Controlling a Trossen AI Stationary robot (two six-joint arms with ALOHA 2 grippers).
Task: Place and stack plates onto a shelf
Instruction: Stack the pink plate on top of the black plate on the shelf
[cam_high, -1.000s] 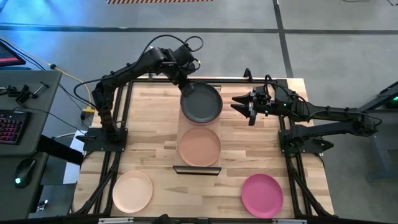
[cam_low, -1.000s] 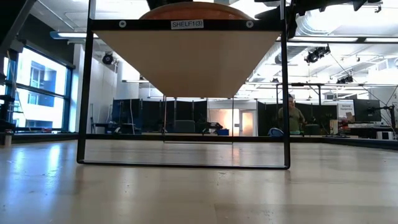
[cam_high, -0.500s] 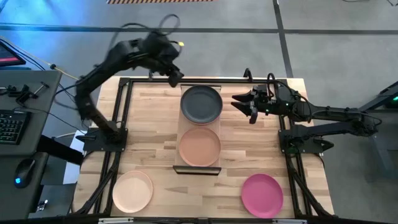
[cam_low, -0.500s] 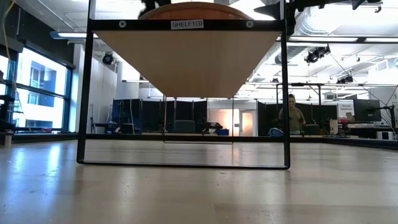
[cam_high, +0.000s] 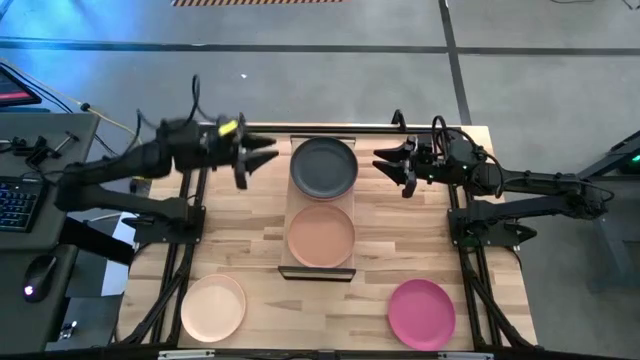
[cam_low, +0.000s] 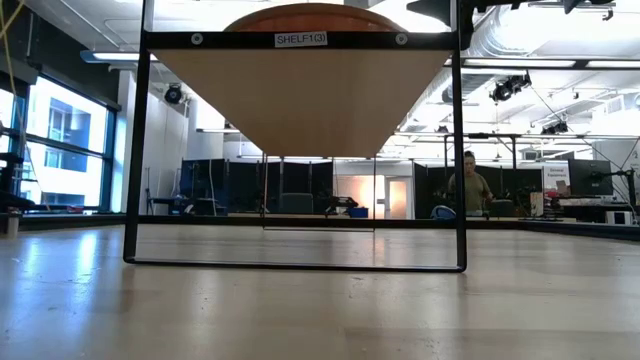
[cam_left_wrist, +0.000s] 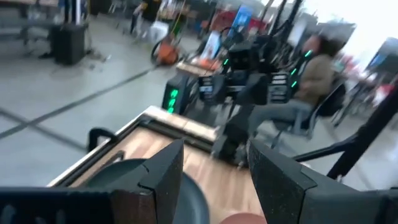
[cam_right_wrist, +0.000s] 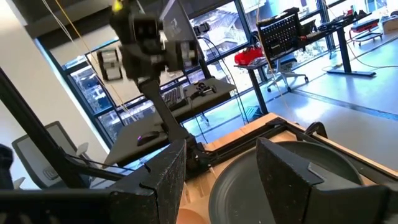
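The shelf (cam_high: 321, 203) stands mid-table with a dark grey plate (cam_high: 323, 167) lying flat on its far half and a peach-tan plate (cam_high: 321, 236) on its near half. In the low view the peach-tan plate (cam_low: 305, 16) shows atop the shelf frame (cam_low: 300, 40). My left gripper (cam_high: 263, 160) hovers open left of the grey plate, pointing at it, touching nothing. The left wrist view shows it (cam_left_wrist: 211, 177) with the grey plate (cam_left_wrist: 121, 169) beyond. My right gripper (cam_high: 388, 166) waits open right of the grey plate (cam_right_wrist: 280, 180).
A cream plate (cam_high: 213, 306) lies at the table's near left and a magenta plate (cam_high: 421, 313) at the near right. Black rails (cam_high: 196, 200) run along the table's sides. A person (cam_low: 466, 186) sits in the room beyond the table.
My left gripper has let go of the dark grey plate's far-left rim, opened, and swung away toward the table's left edge, now pointing level at the plate. The grey plate stays flat on the shelf's far half.
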